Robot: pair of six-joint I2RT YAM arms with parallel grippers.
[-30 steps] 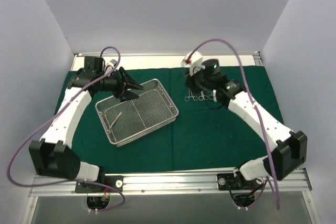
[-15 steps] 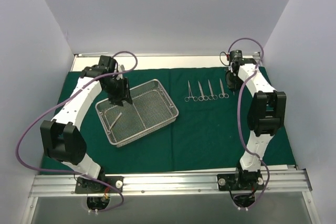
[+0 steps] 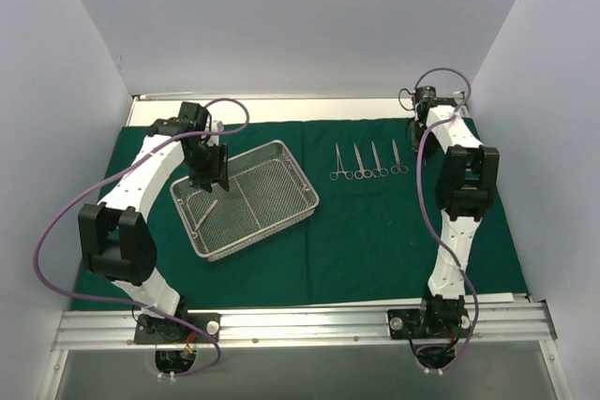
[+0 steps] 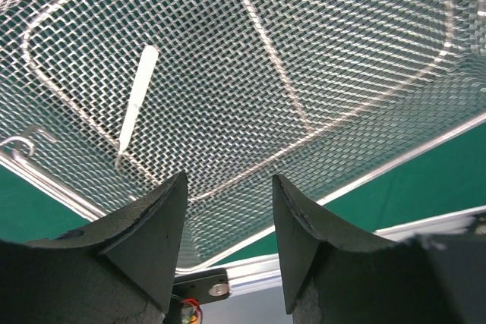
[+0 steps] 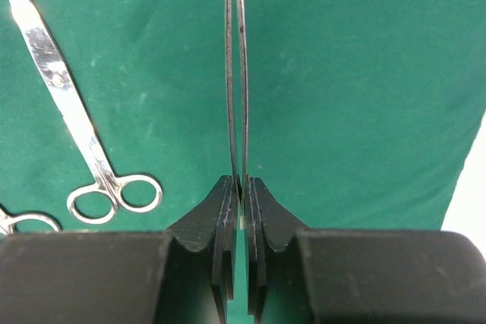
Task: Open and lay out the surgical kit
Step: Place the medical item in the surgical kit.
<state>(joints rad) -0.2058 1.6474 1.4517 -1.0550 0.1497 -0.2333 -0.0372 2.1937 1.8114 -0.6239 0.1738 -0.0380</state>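
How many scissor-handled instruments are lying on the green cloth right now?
4, in a row right of the tray: instrument one, instrument two, instrument three, instrument four. The right gripper pinches another thin tool.

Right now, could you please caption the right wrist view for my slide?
Right end effector pinches a slim steel instrument over the green drape, scissors alongside.

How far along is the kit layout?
Done: the green cloth is spread, the mesh tray sits on it, and four scissor-handled instruments lie in a row beside it. In hand: the right gripper is shut on a slim steel tweezer-like tool near that row. Remaining: one white-handled tool lies in the tray, under the open left gripper.
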